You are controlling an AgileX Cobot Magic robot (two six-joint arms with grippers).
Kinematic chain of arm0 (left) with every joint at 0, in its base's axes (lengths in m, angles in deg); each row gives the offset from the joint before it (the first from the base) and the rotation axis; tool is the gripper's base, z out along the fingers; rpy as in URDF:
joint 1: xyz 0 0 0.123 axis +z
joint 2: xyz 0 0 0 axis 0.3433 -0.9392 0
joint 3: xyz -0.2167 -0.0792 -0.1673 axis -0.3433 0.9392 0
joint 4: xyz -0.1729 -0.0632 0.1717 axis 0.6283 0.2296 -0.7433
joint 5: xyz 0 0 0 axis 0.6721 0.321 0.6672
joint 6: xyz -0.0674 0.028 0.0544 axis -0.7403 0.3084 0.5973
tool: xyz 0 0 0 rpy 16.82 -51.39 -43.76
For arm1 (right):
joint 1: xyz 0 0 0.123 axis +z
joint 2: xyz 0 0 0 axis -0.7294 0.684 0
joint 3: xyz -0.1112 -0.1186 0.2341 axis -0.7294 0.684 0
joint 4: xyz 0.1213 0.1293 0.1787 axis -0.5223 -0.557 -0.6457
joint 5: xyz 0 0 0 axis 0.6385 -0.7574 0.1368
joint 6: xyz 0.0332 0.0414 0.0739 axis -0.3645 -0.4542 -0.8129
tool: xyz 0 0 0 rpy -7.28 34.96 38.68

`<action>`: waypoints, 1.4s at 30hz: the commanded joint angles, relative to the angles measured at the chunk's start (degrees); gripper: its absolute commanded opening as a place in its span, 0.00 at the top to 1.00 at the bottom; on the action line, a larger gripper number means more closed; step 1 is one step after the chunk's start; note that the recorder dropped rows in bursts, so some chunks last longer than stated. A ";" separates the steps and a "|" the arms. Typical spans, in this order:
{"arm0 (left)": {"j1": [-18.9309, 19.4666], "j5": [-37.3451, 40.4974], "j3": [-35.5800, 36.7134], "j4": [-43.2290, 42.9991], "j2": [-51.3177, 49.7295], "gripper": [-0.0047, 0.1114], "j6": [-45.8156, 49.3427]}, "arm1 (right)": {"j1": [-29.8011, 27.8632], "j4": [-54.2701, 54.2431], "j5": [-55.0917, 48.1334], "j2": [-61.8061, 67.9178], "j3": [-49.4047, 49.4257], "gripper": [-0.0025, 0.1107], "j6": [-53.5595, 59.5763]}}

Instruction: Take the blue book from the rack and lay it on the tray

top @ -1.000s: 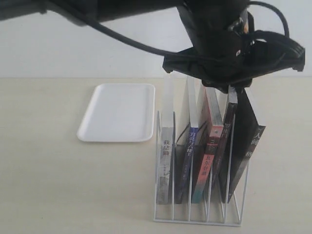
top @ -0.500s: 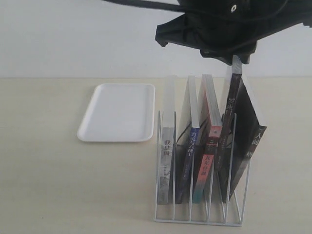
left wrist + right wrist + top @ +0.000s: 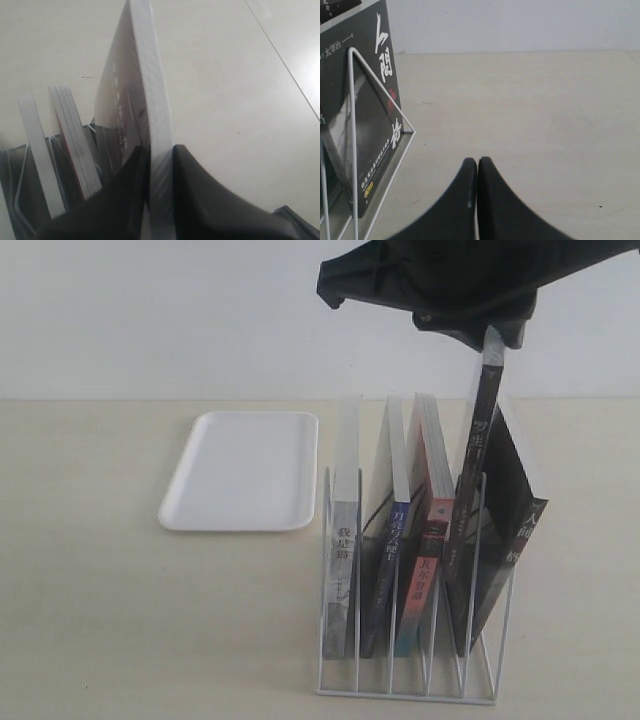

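Observation:
My left gripper (image 3: 490, 338) is shut on the top edge of a thin dark-spined paperback with pale characters. The book hangs upright, partly raised out of the white wire rack (image 3: 405, 692), its lower end still between the dividers. In the left wrist view the fingers (image 3: 192, 185) pinch its white page edge (image 3: 152, 90). The white tray (image 3: 180, 508) lies flat to the left of the rack. My right gripper (image 3: 478, 161) is shut on nothing, low over the table beside the rack (image 3: 370, 75).
Other books stand in the rack: a grey-spined one (image 3: 342, 550), a blue-spined one (image 3: 385, 560), a red-and-teal one (image 3: 425, 570) and a leaning black one (image 3: 515, 530) (image 3: 370, 125). The arm's black body (image 3: 450, 275) hangs over the rack.
The left gripper has risen, drawing the dark-spined book further up out of the rack. The other books and the tray have not moved.

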 commanded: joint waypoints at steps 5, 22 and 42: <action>-0.30 -1.97 -1.07 1.30 0.88 0.91 0.21 | -0.38 0.09 0.64 -0.27 -0.07 0.98 0.00; -0.30 -6.06 4.97 -2.16 0.67 0.91 -1.22 | -0.38 0.09 0.64 -0.27 -0.07 0.98 0.00; -0.30 -6.84 5.63 -2.84 -5.33 0.91 -3.01 | -0.38 0.09 0.64 -0.27 -0.07 0.98 0.00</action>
